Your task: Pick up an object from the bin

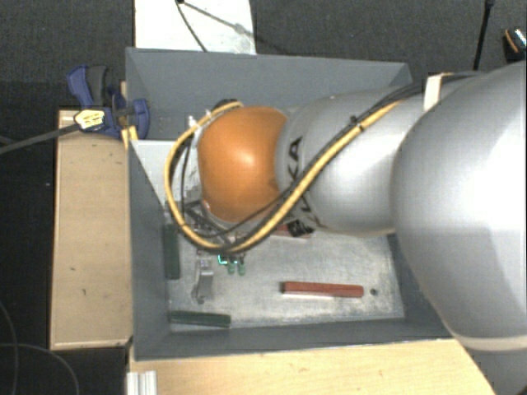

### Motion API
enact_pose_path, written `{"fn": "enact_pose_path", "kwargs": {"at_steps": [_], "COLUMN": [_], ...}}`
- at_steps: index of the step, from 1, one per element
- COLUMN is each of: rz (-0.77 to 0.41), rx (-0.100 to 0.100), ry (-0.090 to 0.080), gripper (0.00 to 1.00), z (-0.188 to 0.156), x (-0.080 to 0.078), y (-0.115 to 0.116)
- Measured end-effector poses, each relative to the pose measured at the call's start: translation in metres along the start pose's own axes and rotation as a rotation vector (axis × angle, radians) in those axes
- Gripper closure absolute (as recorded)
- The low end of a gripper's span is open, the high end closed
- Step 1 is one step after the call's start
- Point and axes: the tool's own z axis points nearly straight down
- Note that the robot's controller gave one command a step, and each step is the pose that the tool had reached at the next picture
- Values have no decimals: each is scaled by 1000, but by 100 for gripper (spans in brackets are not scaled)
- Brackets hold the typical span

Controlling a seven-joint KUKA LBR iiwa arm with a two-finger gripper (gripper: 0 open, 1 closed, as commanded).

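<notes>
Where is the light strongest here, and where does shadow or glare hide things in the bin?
Camera view: the strongest glare lies on the silver arm; the orange cover has a soft sheen. The bin floor is evenly lit, so the red-brown stick reads clearly. Shadow gathers under the wrist and along the left wall, where a dark green bar is hard to make out.

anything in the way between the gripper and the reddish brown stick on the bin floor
Nothing visible does: only bare bin floor lies between the gripper and the reddish-brown stick. The dark green bar lies against the lower wall, off that line.
</notes>
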Motion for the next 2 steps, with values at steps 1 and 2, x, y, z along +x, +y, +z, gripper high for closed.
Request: {"fn": "enact_pose_path", "kwargs": {"at_steps": [1,2], "rz": [41,-117], "rx": [3,-2], "ry": [0,-11], "gripper": [0,0], "z": [83,78], "x": [17,31], "y": [-68,-118]}}
